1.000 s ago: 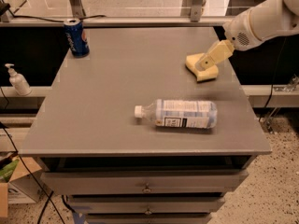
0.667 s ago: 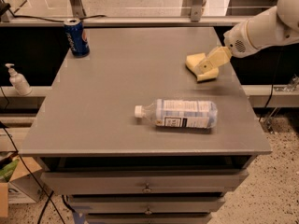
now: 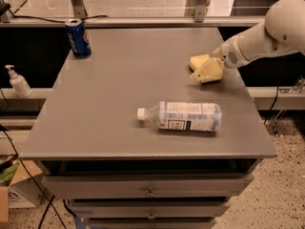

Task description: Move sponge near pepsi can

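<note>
The pale yellow sponge (image 3: 197, 61) lies on the grey table (image 3: 114, 94) near its right edge, toward the back. My cream-coloured gripper (image 3: 208, 72) reaches in from the right on the white arm (image 3: 267, 35). It sits right at the sponge's front right side and covers part of it. The Pepsi can (image 3: 77, 38), dark blue with a silver top, stands upright at the table's far left corner, far from the sponge.
A clear plastic water bottle (image 3: 183, 116) lies on its side in the front middle of the table, cap to the left. A soap dispenser (image 3: 18, 82) stands on a ledge at the left. Drawers (image 3: 150, 190) sit under the table front.
The arm has come lower and the gripper has shifted slightly down and forward against the sponge. The sponge, can and bottle have not moved.
</note>
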{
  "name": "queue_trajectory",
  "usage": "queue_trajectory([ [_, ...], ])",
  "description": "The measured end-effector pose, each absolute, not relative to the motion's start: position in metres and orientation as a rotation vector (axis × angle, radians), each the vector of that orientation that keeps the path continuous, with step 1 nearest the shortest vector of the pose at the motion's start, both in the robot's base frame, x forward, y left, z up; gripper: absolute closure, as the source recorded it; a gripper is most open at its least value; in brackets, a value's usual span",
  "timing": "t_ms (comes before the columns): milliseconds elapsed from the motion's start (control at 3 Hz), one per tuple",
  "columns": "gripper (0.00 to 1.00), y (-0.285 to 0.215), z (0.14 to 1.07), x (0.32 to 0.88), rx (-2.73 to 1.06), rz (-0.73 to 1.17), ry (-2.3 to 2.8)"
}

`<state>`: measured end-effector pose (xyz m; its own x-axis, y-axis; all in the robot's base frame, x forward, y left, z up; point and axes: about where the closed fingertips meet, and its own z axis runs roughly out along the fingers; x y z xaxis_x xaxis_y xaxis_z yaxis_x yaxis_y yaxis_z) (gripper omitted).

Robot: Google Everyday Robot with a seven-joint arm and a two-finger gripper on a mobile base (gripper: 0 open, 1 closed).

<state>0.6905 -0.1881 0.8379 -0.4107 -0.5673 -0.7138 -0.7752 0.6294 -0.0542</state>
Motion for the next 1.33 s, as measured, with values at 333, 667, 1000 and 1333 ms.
queue_trajectory([
  [333,0.42,-0.184,0.836,0.690,-1.060,0.374,2.134],
  [667,0.65,-0.179,0.847,0.691,-1.081,0.358,2.104],
  [1000,0.88,-0.161,0.883,0.699,-1.105,0.367,1.987],
  [1333,1.00,-0.128,0.941,0.716,-1.134,0.413,1.790],
])
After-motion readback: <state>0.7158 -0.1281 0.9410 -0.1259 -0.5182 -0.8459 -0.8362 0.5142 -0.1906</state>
